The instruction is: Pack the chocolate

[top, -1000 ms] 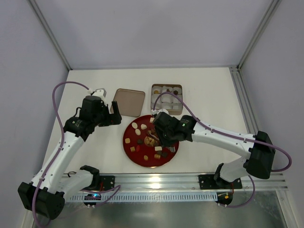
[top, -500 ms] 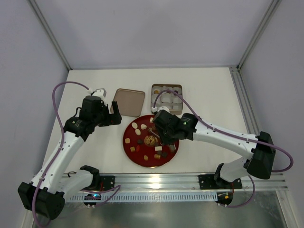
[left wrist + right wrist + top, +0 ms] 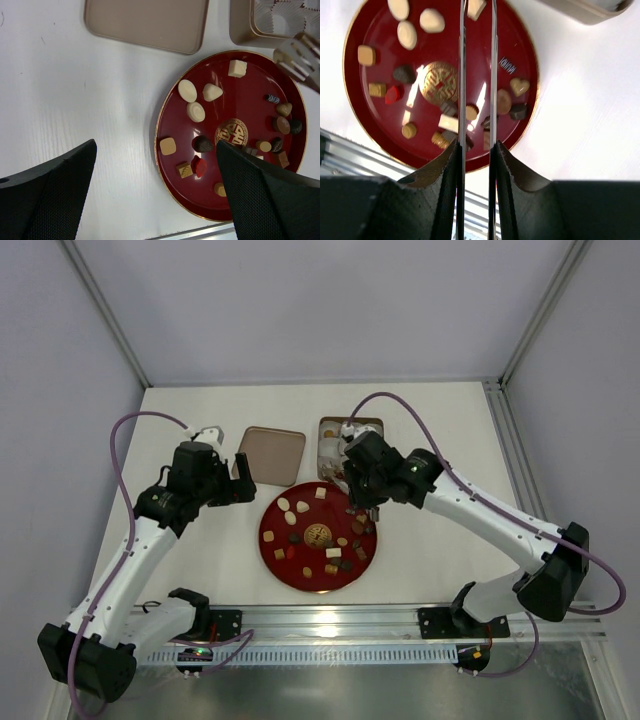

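Plate (image 3: 250, 97): red, round, nearest the arm bases.
Chocolate (image 3: 187, 90): loose pieces scattered over the plate, all on the near side of the right tool (image 3: 295, 56). Cream ones lie off to its left. A brown cluster with a tan heart (image 3: 519, 86) lies closest, just back from the tips.
Right tool: over the plate's far-right rim, between plate and tin. Blades near parallel with a narrow slot, and the plate shows through the slot all along the visible length (tips run off the wrist view, so cannot tell if a piece is pinched there).
Left tool (image 3: 155, 145): fingers wide apart, holding nothing, hanging over bare surface (image 3: 75, 90). The plate lies ahead and to its right.
Nearer arm: the right, by a clear margin.
Long axis: matters for the ovals and the striped roll (image 3: 272, 98); blades likely want to close across the short side.
Tin (image 3: 241, 30): just beyond the right tool's tips, with white paper cups (image 3: 287, 10) inside.
Lid (image 3: 147, 22): flat on the surface beyond the left tool, apart from the tin.
Coming move, judged: forward to the tin if loaded, otherwise back and down to the brown cluster.
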Robot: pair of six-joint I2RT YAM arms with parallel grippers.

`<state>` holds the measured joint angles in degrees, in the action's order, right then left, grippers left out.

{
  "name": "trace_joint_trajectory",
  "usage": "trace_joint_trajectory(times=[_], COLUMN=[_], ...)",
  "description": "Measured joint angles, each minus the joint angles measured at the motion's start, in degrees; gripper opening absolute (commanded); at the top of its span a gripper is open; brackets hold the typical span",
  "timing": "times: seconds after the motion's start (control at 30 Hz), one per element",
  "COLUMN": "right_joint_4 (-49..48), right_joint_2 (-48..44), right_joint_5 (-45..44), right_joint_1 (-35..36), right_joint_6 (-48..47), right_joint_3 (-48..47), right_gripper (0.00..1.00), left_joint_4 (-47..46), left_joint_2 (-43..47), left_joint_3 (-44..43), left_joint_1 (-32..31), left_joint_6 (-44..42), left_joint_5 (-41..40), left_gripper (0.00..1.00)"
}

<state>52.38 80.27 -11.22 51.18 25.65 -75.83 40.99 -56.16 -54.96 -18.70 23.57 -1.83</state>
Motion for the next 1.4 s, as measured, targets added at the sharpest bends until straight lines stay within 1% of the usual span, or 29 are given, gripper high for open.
trace_joint_trajectory(times=[0.23,0.47,0.63,0.83,0.97,1.0,1.2,1.3,1.4], right_joint_4=[-1.92,-3.93,-4.15,-4.20,-4.24,-4.26,-4.33,-4.31,-4.31], right_joint_2=[2.12,13.22,19.54,23.43,24.46,24.63,24.76,24.76,24.76], right_joint_5=[2.12,3.98,5.31,6.10,6.32,6.29,6.08,6.01,5.99], right_joint_1=[-9.94,-14.27,-15.41,-15.74,-15.74,-15.74,-15.74,-15.74,-15.74], right_joint_6=[-3.63,-6.95,-8.17,-8.90,-9.03,-9.03,-9.01,-9.01,-9.03], right_joint_3=[-5.77,-13.84,-16.63,-18.58,-19.02,-19.08,-19.10,-19.10,-19.10], right_gripper=[0.29,0.29,0.29,0.29,0.31,0.33,0.34,0.37,0.38], left_joint_4=[0.00,0.00,0.00,0.00,0.02,0.00,0.00,0.00,0.00], left_joint_2=[-0.04,-0.26,-0.26,-0.26,-0.26,-0.26,-0.26,-0.26,-0.26], left_joint_3=[0.00,0.00,0.00,0.00,0.00,0.00,0.00,0.00,0.00], left_joint_1=[0.00,0.00,0.00,0.00,0.00,0.00,0.00,0.00,0.00], left_joint_6=[0.00,-0.02,0.00,-0.02,0.00,0.00,0.00,0.00,0.00], left_joint_5=[0.00,-0.02,-0.07,-0.07,-0.07,-0.07,-0.07,-0.04,-0.04], left_gripper=[1.00,1.00,1.00,1.00,1.00,1.00,1.00,1.00,1.00])
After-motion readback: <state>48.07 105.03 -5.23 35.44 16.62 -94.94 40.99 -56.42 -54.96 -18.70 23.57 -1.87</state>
